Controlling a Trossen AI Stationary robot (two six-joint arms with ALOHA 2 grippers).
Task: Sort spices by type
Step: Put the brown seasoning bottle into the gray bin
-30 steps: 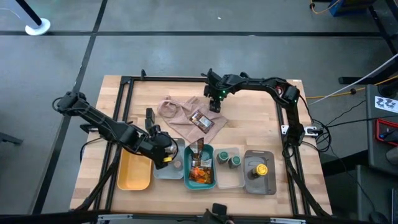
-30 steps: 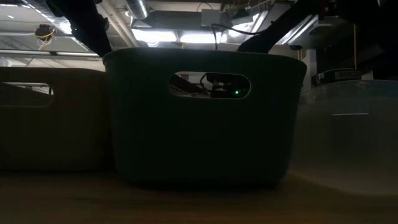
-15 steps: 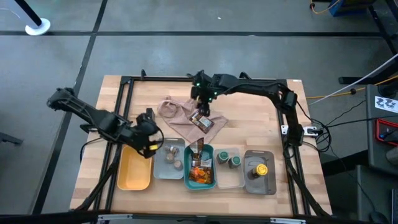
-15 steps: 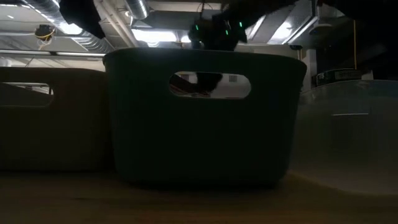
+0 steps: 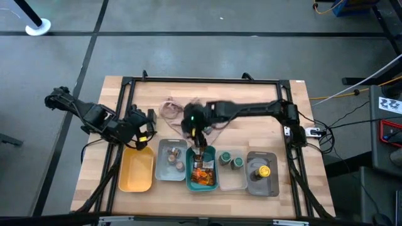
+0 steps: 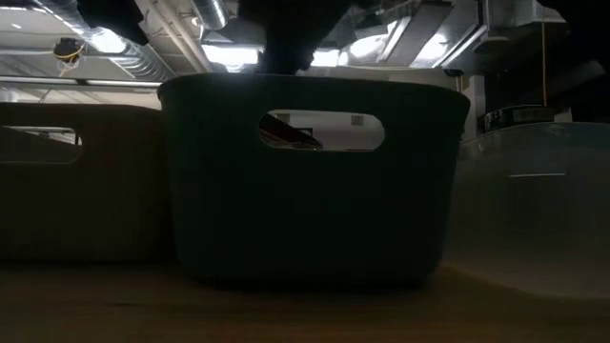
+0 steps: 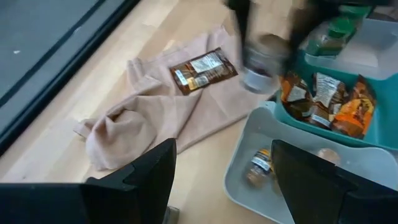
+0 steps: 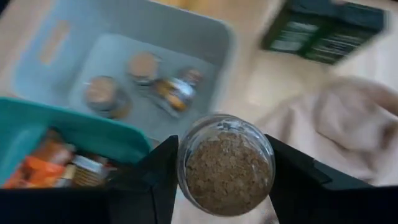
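Transport step: right tool point(image 8: 225, 167) clamps a spice jar point(image 8: 226, 164) mid-surface, over the grey tray's point(image 5: 162, 173) far rim. Next, judged: lower in beside the jars point(image 8: 144, 67) there, then release. Left tool point(image 5: 141, 129) idle and spread wide near the surface's left edge.

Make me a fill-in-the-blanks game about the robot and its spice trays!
1. The right gripper holds a small ____ of brown spice.
2. The orange packets lie in the ____ tray.
3. The brown packet lies on the pink ____.
4. The yellow tray holds ____.

Missing words: jar; teal; cloth; nothing
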